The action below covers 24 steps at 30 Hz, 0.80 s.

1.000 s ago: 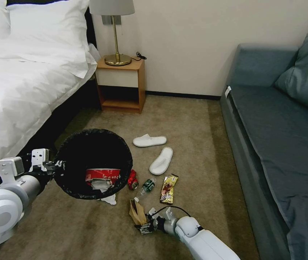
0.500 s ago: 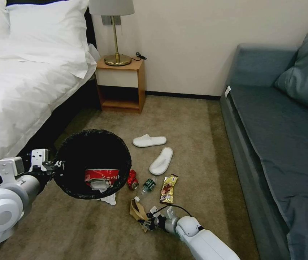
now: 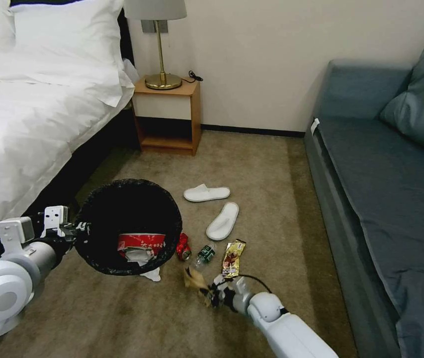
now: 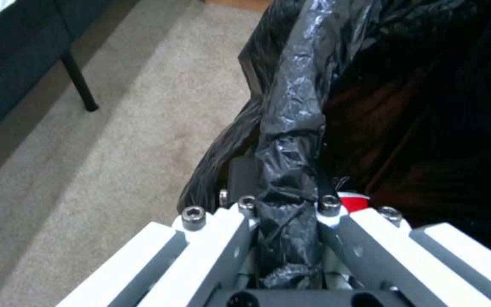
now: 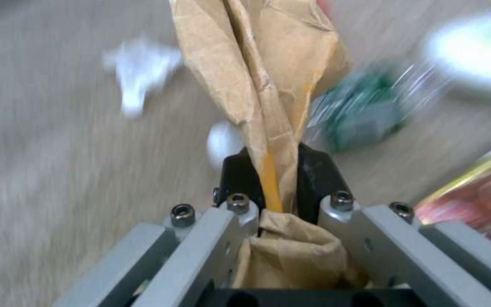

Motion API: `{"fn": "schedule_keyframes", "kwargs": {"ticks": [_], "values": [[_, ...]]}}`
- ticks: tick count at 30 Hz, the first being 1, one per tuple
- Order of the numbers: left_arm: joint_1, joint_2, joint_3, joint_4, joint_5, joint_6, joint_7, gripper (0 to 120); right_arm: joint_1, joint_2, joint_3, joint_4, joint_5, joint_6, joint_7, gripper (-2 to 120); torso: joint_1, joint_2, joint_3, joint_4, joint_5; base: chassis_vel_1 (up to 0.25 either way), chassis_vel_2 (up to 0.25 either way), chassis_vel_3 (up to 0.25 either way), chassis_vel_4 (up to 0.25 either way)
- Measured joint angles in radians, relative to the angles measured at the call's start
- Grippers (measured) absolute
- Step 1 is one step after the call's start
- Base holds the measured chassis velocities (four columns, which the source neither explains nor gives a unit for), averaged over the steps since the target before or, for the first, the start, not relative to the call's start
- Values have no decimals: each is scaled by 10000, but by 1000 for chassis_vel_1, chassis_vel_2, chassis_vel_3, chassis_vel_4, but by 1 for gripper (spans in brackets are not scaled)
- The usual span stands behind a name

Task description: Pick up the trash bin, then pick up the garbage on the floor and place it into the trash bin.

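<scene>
While left claw (image 3: 75, 229) clamps trash bin (image 3: 128, 189) rim, right claw (image 5: 274, 181) pinches unlabelled brown paper bag (image 5: 262, 72).

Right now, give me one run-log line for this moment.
left gripper: shut on trash bin rim, held up | right gripper: shut on brown paper bag | red can, green bottle: on carpet

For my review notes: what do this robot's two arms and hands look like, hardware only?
Both arms are glossy white with rounded joint housings. The left hand sits past a grey cylindrical wrist carrying boxy white camera mounts. The right hand has a thin black cable looping over its wrist. Up close, each hand has pale flat linkage bars with dark hex screws and black finger pads.
</scene>
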Motion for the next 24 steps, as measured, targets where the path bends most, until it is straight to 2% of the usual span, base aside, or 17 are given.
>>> {"fn": "schedule_keyframes", "kwargs": {"ticks": [1, 3, 4, 6, 10, 12, 15, 22, 24], "values": [[0, 0, 0, 0, 0, 0, 0, 2, 0, 0, 0, 0, 0, 0, 0, 8, 0, 0, 0, 0, 0, 0, 0, 0, 0], [5, 30, -7, 3, -1, 0, 0, 2, -282, -443, 707, 1446, 325, -280, 64, 8, -1, 1, -2, 0, 5, 0, 0, 0, 0], [5, 30, -7, 3, -1, 0, 0, 2, -282, -443, 707, 1446, 325, -280, 64, 8, -1, 1, -2, 0, 5, 0, 0, 0, 0], [-13, 35, -17, 39, -6, 0, -36, 2, -670, -1005, 1596, 2908, 870, -720, 91, 8, 0, 1, -1, -2, 5, 0, 0, 0, 0], [-27, 13, -46, 49, -12, 0, -141, 2, -993, -1398, 2278, 3727, 1190, -964, 195, 8, 0, 0, -1, -2, 2, 0, 0, 0, 0], [32, -7, -69, 25, -23, 0, -185, 2, -1427, -1907, 3171, 4722, 1662, -1166, 425, 8, 0, 1, -1, -4, 5, 0, 0, 0, 0], [110, 21, -50, -2, -19, 0, -186, 2, -1574, -2338, 3797, 5543, 2125, -1359, 536, 8, 0, 2, -1, -4, 5, 0, 0, 0, 0], [137, 188, 69, 4, -37, 0, -159, 2, -1000, -3000, 4417, 6605, 3057, -1763, 646, 8, -1, 2, -1, -4, 4, 0, 0, 0, 0], [145, 264, 234, -4, -87, 0, -137, 2, -253, -3351, 4283, 7026, 3641, -1948, 632, 8, -1, 3, -1, -3, 1, 0, 0, 0, 0]]}}
